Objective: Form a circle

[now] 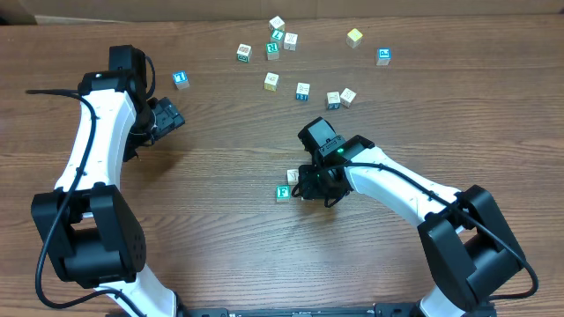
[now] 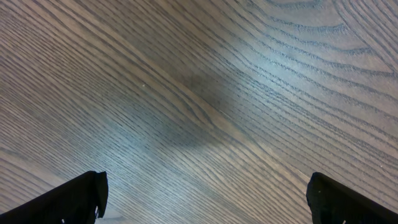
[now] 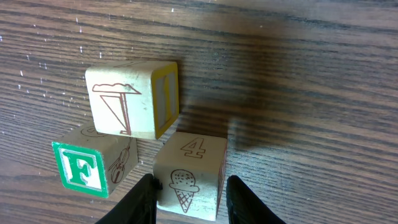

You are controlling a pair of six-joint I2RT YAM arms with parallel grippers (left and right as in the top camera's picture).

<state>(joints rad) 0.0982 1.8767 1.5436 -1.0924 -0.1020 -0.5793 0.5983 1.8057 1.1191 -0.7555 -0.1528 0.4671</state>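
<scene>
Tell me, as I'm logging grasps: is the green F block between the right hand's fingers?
No, the ice-cream block sits between the fingers of the right hand; the green F block lies outside them.

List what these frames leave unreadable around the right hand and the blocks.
- Overhead: the right hand covers the ice-cream block; the far blocks' letters are too small.
- Right wrist: the bottom edge cuts off the fingers behind their tips.
- Left wrist: corners cut off the left hand.

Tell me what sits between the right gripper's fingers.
The cream block marked 4, flanked on both sides by the right gripper; the right wrist view shows it.
</scene>
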